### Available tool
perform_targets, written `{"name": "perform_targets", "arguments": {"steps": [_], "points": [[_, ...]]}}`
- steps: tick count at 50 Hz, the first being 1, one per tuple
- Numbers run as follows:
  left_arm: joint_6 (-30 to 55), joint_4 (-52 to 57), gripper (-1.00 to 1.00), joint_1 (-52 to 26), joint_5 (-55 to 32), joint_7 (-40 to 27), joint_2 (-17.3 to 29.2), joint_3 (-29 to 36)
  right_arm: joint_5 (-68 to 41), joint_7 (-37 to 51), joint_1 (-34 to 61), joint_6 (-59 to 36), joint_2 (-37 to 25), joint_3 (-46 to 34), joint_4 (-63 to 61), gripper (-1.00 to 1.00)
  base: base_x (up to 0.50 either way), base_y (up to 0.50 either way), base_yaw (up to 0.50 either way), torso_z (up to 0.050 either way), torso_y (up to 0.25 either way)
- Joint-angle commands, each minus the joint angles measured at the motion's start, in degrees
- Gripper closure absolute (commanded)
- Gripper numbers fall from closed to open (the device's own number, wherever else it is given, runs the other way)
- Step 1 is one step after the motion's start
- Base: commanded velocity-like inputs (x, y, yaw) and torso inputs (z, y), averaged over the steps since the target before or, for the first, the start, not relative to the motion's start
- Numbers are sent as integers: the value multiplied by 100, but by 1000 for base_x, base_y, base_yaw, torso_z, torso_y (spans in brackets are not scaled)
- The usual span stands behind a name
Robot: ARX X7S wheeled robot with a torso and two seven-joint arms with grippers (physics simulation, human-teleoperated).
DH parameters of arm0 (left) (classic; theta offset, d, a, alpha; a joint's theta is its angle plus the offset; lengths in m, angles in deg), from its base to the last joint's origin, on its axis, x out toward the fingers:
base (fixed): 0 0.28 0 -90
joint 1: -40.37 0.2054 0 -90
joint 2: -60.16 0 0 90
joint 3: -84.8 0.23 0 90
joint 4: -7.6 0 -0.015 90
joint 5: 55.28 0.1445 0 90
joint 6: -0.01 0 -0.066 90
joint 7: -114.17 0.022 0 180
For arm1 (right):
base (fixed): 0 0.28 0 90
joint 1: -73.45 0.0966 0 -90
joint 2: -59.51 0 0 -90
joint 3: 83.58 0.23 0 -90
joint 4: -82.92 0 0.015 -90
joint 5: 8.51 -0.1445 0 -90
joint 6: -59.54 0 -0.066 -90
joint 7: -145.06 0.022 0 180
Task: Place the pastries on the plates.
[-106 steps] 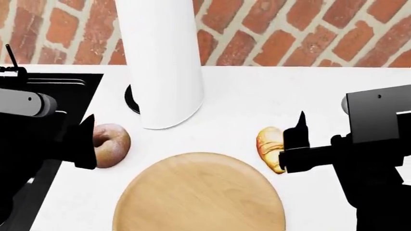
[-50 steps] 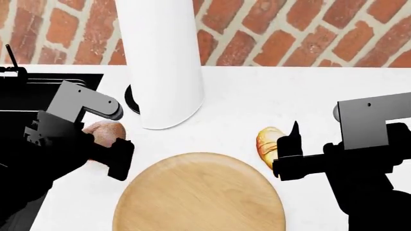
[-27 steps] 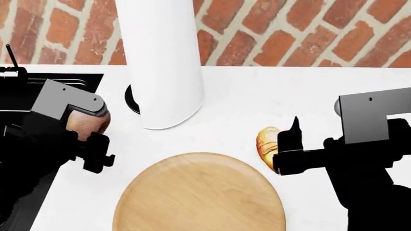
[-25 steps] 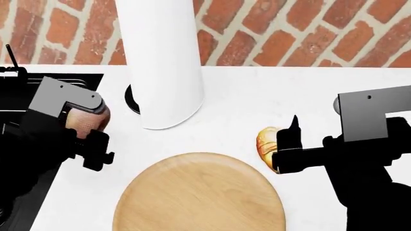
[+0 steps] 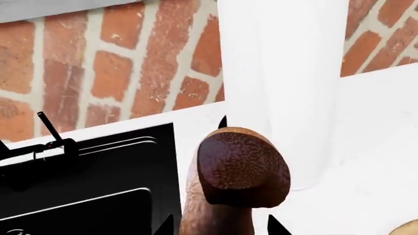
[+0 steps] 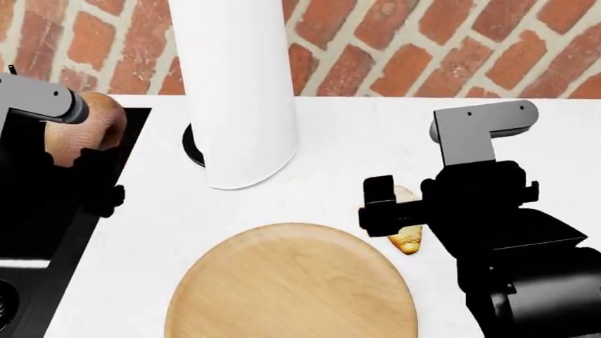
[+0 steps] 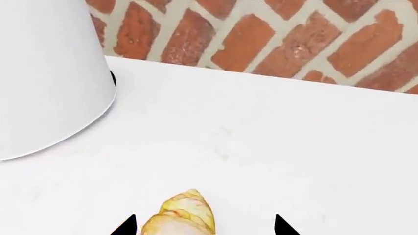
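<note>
Doughnut (image 6: 86, 137) lifted past counter (image 6: 376, 141) edge — croissant (image 6: 409, 239) straddled.

A smooth white countertop (image 6: 338, 141) runs up to a red brick wall (image 6: 423, 49). On it stands a tall white cylinder (image 6: 239, 91) on a dark round base. Nearer than the cylinder lies a round light tan wooden plate (image 6: 291, 285). Right of the plate lies a small golden-yellow ridged croissant (image 6: 409, 239). Left of the cylinder, the countertop meets a black recessed area (image 6: 38, 232).
</note>
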Motion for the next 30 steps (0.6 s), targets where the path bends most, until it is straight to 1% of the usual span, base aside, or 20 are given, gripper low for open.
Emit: {"name": "perform_targets", "arguments": {"steps": [1,11,24,26,27,28,29,30], "points": [[298,725,100,211,-422,-230,89,-418,268,-586,608,430,407,-560,1696,-100,0,0,0,0,0],[318,840,100,302,-484,-316,11,-396,268,-704,524,577,484,-603,2071,-100,0,0,0,0,0],[289,785,100,299,-503,-330,-34,-328,137,-587,461,551,454,-402,2029,-100,0,0,0,0,0],[331,865,100,337,-626,-182,207,-469,119,-578,452,547,440,-383,1969,-100,0,0,0,0,0],[330,869,100,346,-635,-171,227,-479,104,-570,447,552,428,-363,1916,-100,0,0,0,0,0],[329,867,100,350,-642,-169,232,-484,89,-568,443,544,417,-351,1870,100,0,0,0,0,0],[324,869,100,360,-643,-174,230,-482,42,-506,439,526,395,-264,1759,100,0,0,0,0,0],[321,884,100,391,-615,-282,101,-443,2,-481,438,452,357,-230,1620,100,0,0,0,0,0]]}}
